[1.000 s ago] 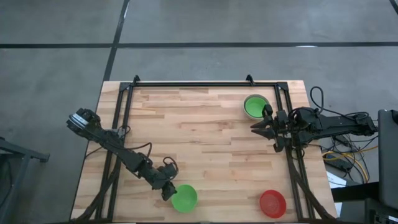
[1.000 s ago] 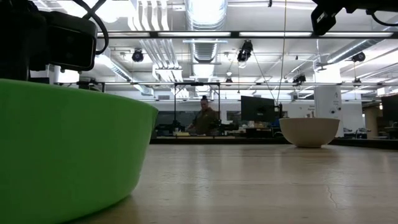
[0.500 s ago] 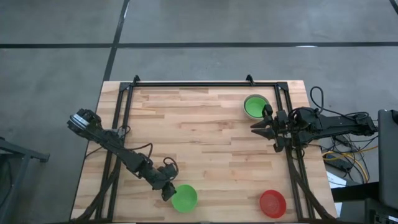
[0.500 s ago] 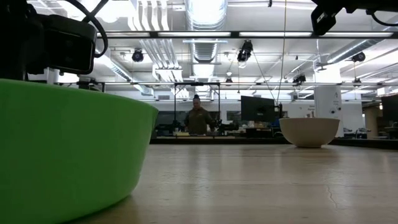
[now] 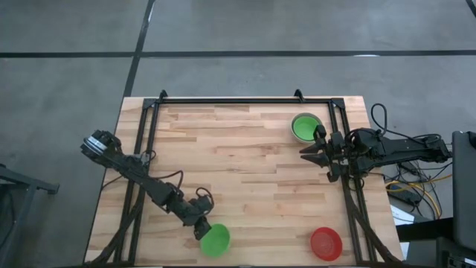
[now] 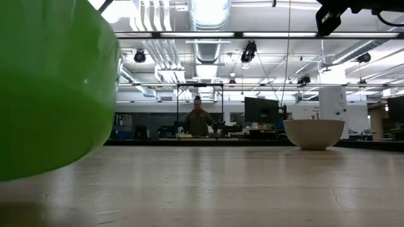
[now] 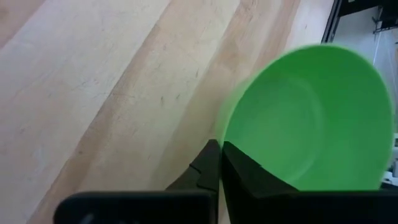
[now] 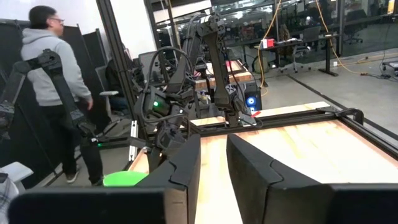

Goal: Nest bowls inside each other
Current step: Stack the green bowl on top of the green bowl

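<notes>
Nearest to us, the left fingers [image 7: 219, 163] are clamped on the rim of a green bowl [image 5: 215, 240], one finger inside the wall and one outside. Seen from above, this pair works at the near edge of the counter [image 5: 238, 156], with the bowl hanging just ahead of the fingertips. From counter level the bowl fills the near side of the picture, tipped and clear of the wood beneath it, so we judge it lifted. We think the rim pinch was chosen because the wall is thin and the bowl too wide to grip across. That is also why the bowl tilts in the hold.

Well off to the side of those fingers, along the same near edge, sits the red bowl [image 5: 326, 243], upright and untouched.

Farther back, the right fingers [image 5: 310, 151] hover above the counter with a gap between them, and nothing is held. Just beyond their tips stands a pale bowl [image 5: 306, 126] with another green bowl already seated inside it. We take that pair as the start of the stack and the likely place for the lifted bowl to go. The right arm appears to wait beside it.

Far past the counter a person [image 6: 198, 118] stands in the room, and another person [image 8: 53, 93] shows in the right wrist view.
</notes>
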Robot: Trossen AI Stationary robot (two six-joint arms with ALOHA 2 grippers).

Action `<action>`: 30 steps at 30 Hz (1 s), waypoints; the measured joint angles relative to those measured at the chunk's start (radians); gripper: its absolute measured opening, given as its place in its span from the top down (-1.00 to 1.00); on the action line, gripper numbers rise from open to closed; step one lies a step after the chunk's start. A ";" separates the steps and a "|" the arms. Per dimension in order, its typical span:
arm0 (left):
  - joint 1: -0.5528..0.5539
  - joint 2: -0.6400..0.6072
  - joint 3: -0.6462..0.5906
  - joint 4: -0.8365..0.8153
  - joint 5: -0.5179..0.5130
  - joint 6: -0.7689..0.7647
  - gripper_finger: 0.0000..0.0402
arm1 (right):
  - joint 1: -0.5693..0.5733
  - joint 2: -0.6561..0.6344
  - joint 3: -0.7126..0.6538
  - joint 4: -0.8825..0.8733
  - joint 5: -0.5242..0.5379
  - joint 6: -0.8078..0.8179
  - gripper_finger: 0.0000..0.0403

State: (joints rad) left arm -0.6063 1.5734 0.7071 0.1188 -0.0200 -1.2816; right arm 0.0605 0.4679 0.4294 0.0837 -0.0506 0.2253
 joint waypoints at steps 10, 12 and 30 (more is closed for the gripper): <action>0.067 -0.005 -0.001 -0.001 0.022 0.079 0.97 | 0.000 0.000 0.000 0.000 0.000 0.000 0.65; 0.081 -0.005 0.008 -0.020 0.035 0.100 0.98 | 0.000 0.000 0.000 0.000 0.000 0.000 0.66; 0.232 -0.008 0.275 -0.433 0.007 0.485 0.98 | 0.000 0.000 0.000 0.000 0.000 0.000 0.60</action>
State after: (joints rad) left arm -0.3738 1.5650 0.9822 -0.3143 -0.0133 -0.7963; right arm 0.0608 0.4675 0.4294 0.0837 -0.0505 0.2253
